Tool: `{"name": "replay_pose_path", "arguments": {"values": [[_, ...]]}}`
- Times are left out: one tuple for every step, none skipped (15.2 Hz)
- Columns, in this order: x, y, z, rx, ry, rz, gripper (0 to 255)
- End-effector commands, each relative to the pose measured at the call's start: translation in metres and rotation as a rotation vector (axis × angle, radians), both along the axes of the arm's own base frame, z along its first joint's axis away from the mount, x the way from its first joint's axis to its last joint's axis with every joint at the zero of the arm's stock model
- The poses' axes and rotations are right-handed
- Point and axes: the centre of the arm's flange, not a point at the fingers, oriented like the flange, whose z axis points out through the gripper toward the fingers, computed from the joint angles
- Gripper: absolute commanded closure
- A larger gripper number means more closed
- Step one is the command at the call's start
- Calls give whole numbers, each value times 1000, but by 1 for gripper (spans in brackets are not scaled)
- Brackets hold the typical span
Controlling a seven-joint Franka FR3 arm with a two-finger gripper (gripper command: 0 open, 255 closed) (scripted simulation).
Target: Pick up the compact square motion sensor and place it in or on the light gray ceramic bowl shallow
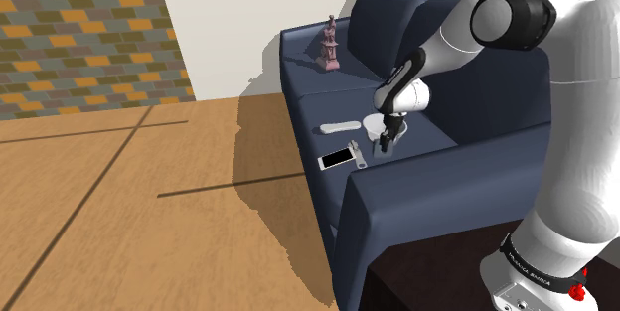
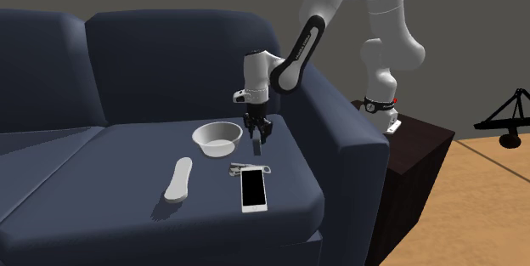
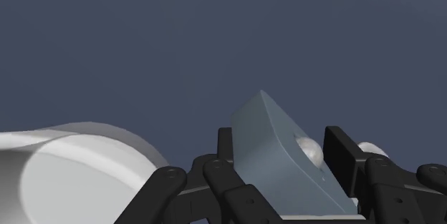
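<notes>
My black gripper (image 3: 283, 159) is shut on the motion sensor (image 3: 276, 144), a small pale grey-blue square block with a white dome lens, tilted between the fingers. In the second exterior view the gripper (image 2: 259, 133) hangs just over the sofa seat with the sensor (image 2: 257, 143) at its tips, right beside the white shallow bowl (image 2: 217, 138). The bowl's rim (image 3: 68, 140) lies close beside the fingers. In the shoulder view the gripper (image 1: 383, 141) points down next to the bowl (image 1: 371, 122).
On the dark blue sofa seat (image 2: 102, 162) lie a smartphone (image 2: 253, 189), a small metal item (image 2: 246, 169) and a white oblong object (image 2: 179, 179). A reddish figurine (image 1: 330, 44) stands on the far part of the seat, by the armrest. The backrest and near armrest (image 2: 340, 128) hem the seat.
</notes>
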Motion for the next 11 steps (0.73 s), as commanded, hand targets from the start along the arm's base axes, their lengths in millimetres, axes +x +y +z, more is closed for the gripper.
{"name": "replay_pose_path", "arguments": {"values": [[0,1,10,0,0,0,255],[0,1,15,0,0,0,255],[0,1,21,0,0,0,255],[0,1,26,0,0,0,255],[0,1,31,0,0,0,255],[0,1,36,0,0,0,255],[0,1,42,0,0,0,255],[0,1,47,0,0,0,255],[0,1,52,0,0,0,255],[0,1,57,0,0,0,255],[0,1,63,0,0,0,255]]}}
